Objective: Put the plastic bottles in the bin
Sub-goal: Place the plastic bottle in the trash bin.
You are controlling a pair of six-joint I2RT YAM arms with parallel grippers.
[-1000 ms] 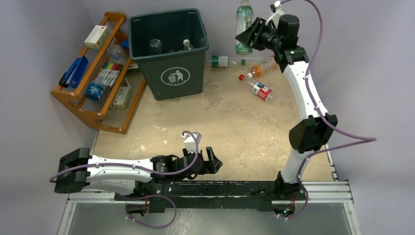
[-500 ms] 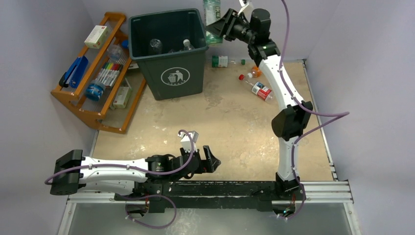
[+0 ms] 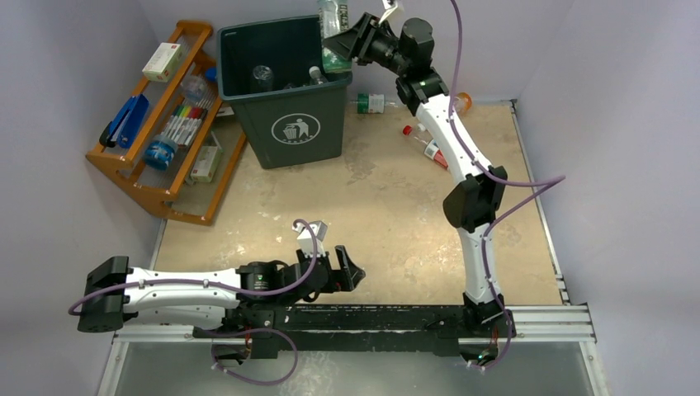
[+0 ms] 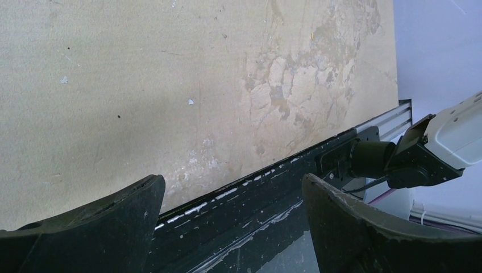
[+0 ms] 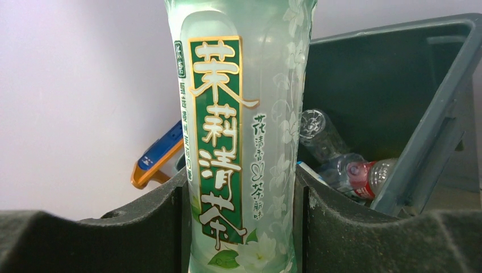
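Tabletop (image 3: 388, 206): tan, worn surface, filling the centre of the overhead view.

Bin (image 3: 264, 124): dark green, upper centre of the overhead frame, white symbol on its front. Overhead shows at least two clear plastic bottles (image 3: 262, 77) inside. The right wrist view shows the bin (image 5: 398, 74) at its right and looks into it, adding a red label on one of those bottles (image 5: 369, 173).

Wooden rack (image 3: 136, 177): orange, upper left, just beside the bin.

Right arm: stretched to the top of the frame. The right gripper (image 3: 337, 40) is level with the bin's right rim. Its fingers (image 5: 142, 227) are clenched on both sides of a pale green bottle (image 5: 241, 142). The wrist view alone shows the green panel with gold-edged characters and white flowers. From overhead the held bottle (image 3: 333, 12) overlaps the bin's far right corner. Whether it is over the opening cannot be told.

Left arm: lies low along the bottom edge. The left gripper (image 3: 351, 268) is released. Its wrist view shows the fingers (image 4: 102, 222) wide apart with bare tabletop and the black rail between them.

Loose bottles, overhead only, right of the bin:
- A green-labelled bottle (image 3: 373, 103) lying on its side.
- A red-capped bottle (image 3: 425, 144), partly behind the right arm.
- An orange bottle (image 3: 462, 101).
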